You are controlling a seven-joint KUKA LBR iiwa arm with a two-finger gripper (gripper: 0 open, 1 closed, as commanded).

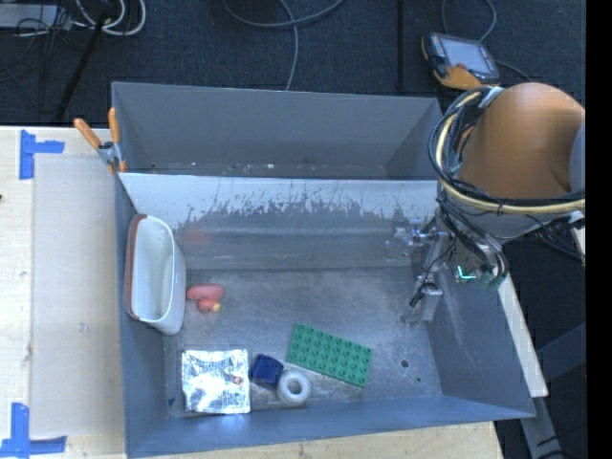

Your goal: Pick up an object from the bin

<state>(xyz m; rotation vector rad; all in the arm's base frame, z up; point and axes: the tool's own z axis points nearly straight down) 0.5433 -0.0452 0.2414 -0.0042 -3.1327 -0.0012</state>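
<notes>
robotics lab, by the look: grey metal bin (287, 132) beneath a cable-wrapped robot arm (497, 194) with an orange cover (524, 137), loose cables (127, 8) trailing over dark carpet (363, 55), handheld controller (462, 58) with a screen beyond.

Open floor at centre and rear of grey metal bin (306, 285); white oblong dish (153, 275) blocks left wall, green studded plate (330, 355) the front.

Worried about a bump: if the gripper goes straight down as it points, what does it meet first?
Probably the bare bin floor by the right wall. The gripper hangs right of the green studded plate, apart from it, though depth is hard to judge.
</notes>
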